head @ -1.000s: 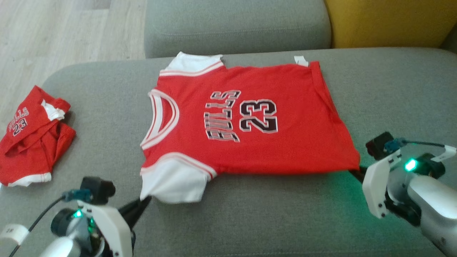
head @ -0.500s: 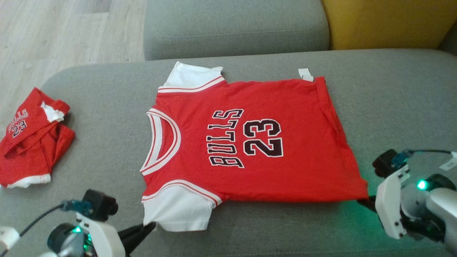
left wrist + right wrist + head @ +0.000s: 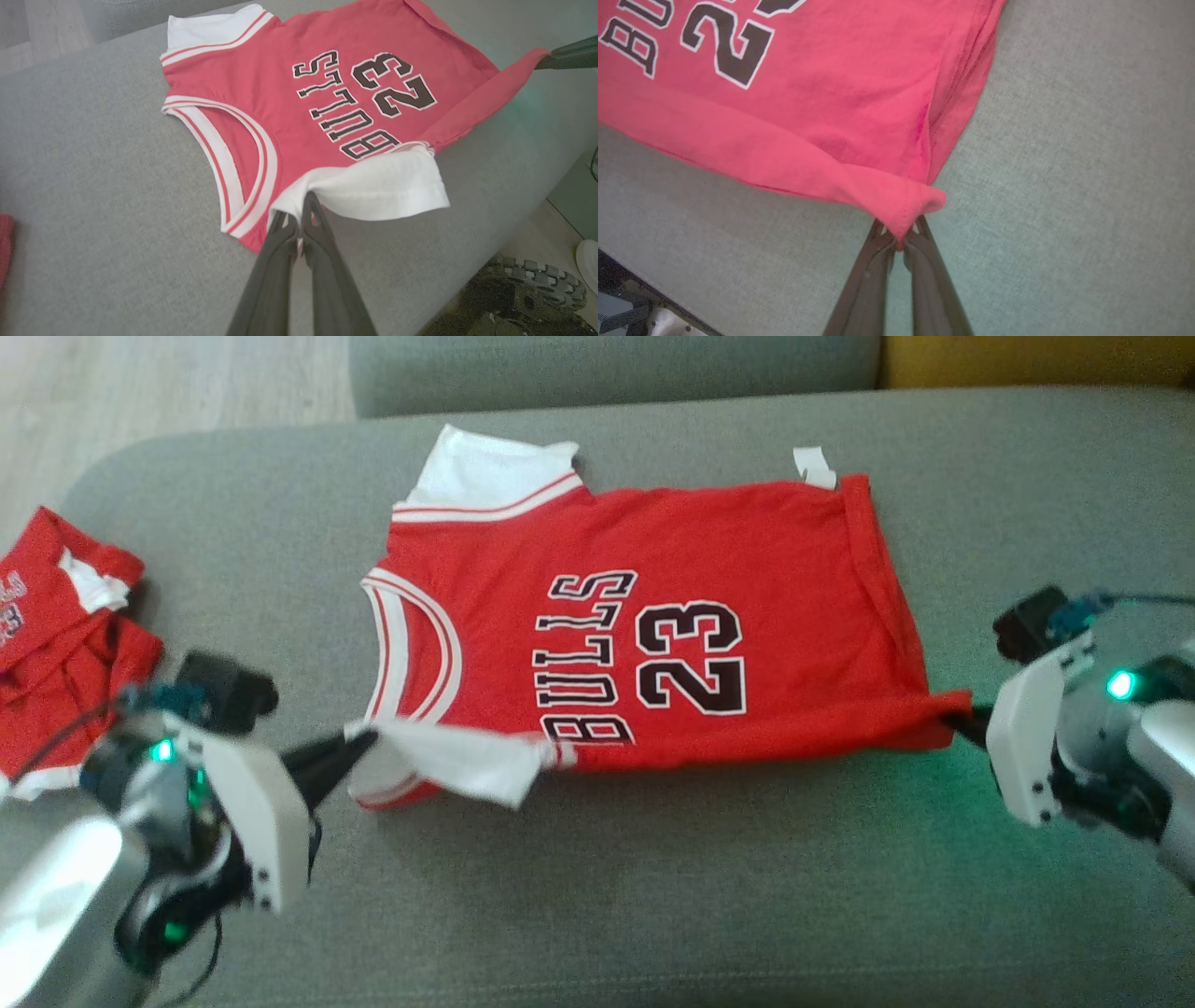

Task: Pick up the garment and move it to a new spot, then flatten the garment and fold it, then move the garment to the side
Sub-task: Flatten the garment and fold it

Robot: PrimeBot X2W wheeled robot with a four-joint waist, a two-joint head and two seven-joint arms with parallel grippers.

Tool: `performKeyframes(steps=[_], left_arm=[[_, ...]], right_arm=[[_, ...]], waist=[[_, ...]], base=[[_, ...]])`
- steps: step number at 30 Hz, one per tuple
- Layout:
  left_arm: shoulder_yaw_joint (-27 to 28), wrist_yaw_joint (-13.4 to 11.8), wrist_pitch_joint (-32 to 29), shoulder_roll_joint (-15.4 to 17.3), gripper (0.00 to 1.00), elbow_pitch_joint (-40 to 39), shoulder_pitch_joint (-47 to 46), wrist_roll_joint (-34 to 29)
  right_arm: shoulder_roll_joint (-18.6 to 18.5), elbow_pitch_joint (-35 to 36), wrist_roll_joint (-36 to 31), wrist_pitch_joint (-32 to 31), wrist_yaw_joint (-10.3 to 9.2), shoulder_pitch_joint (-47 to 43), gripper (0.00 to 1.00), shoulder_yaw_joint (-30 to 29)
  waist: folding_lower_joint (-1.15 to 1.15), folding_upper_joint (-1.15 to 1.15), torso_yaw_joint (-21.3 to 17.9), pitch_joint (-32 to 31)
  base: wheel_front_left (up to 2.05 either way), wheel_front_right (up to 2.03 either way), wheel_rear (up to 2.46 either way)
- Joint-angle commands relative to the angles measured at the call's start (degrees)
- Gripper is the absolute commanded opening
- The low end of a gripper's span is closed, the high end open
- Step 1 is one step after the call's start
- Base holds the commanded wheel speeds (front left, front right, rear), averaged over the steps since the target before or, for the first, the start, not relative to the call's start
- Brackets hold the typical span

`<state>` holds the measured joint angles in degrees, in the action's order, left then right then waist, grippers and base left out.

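Fabric hides the tips of both my grippers. My left gripper (image 3: 299, 219) is pinched shut on the near white sleeve (image 3: 373, 186) of the red jersey (image 3: 653, 616). In my left wrist view the cloth bunches over the fingertips, so I cannot see where they meet. My right gripper (image 3: 899, 242) is clamped on the near hem corner (image 3: 908, 205), which folds over the tips there too.

The jersey lies chest-up across the middle of the grey sofa cushion (image 3: 653, 896), collar toward my left. Its near edge looks lifted between my two grips, and the far part rests flat.

From the head, my right fingers are mostly hidden behind the wrist's white housing, and my left forearm is blurred. A second red garment (image 3: 56, 616) lies at the left, cut by the frame edge, its lettering partly lost. A small white tag (image 3: 814, 465) sticks out at the far hem.

My left wrist view adds my right fingers reaching in at its upper right. Beyond the cushion's edge it also shows a dark ridged shape (image 3: 528, 289) and a pale object (image 3: 589, 261), neither of which I can identify. My right wrist view crops the print to a few characters but shows the hem's stitching close up.
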<state>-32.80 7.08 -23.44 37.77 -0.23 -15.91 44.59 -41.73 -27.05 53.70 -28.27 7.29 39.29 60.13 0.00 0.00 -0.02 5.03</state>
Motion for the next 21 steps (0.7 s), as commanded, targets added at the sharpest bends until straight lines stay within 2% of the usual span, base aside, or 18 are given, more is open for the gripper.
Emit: performKeyframes(steps=[1,7,12,21], left_arm=[[2.51,0.24,0.14,1.16,0.0,-0.22,-5.91,-0.69],[-0.71,0.37,1.32,-0.68,0.0,6.22,-14.78,-3.04],[-5.66,0.39,3.14,-1.35,0.0,11.29,-20.62,-4.21],[-10.84,0.4,7.87,-2.39,0.0,19.43,-27.02,-4.1]], right_arm=[[-0.36,-0.15,-1.15,-0.04,0.2,2.22,0.0,-1.28],[2.79,-4.34,-3.84,0.59,0.2,6.56,0.0,-1.81],[5.48,-7.55,-5.1,1.55,0.2,9.25,0.0,-1.32],[8.2,-11.44,-5.46,3.64,0.2,11.92,0.0,-0.04]], waist=[[0.0,0.0,-0.26,1.75],[0.0,0.0,-1.07,4.84],[0.0,0.0,-1.9,6.75],[0.0,0.0,-2.97,8.19]], base=[[0.0,0.0,0.0],[0.0,0.0,0.0],[0.0,0.0,0.0],[0.0,0.0,0.0]])
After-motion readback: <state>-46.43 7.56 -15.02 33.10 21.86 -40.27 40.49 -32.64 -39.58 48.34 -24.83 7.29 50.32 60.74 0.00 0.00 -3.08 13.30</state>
